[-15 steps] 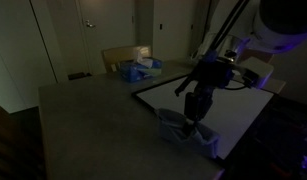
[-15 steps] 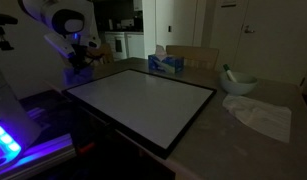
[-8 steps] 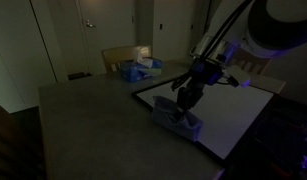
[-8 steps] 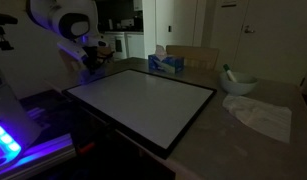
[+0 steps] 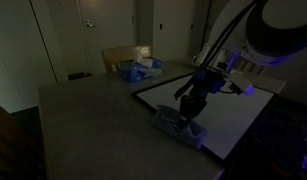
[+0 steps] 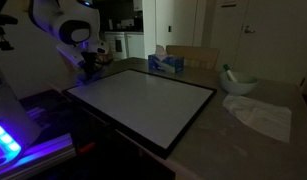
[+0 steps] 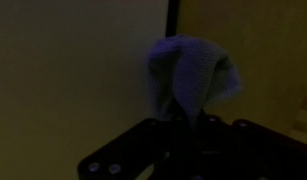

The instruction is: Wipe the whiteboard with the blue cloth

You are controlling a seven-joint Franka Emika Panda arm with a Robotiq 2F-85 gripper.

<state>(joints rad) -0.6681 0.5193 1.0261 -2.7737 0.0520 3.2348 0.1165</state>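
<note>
- Flat grey tabletop (image 5: 83,125) runs under the tool and carries everything. It puts the work surface level, so the arm can press straight down.
- Large black-framed white whiteboard (image 6: 143,105) lies flat directly beneath the tool. Most of its face stretches away from the tool and looks unwiped from here — I'd say the pass is early.
- White Franka arm (image 6: 68,25) reaches down over the board's corner, wrist tilted, probably to press the pad down.
- Crumpled white rag (image 6: 258,115) sits well away from the tool, past the far side of the board. It isn't the task item.
- Blue-and-white cardboard tissue box (image 6: 166,63) is beyond the board edge, clear of the tool's sweep.
- Pale round bowl (image 6: 238,84) with something like a stick leaning in it sits near the rag, well apart from the tool.
- Bunched blue cloth (image 7: 193,75) is right under the fingertips and spreads onto the board beside the frame edge. It acts as the wiping pad.
- Black Robotiq gripper (image 5: 189,108) reads as clenched on the blue cloth — the wrist view shows fabric gathering into the jaws, though it's dim.
</note>
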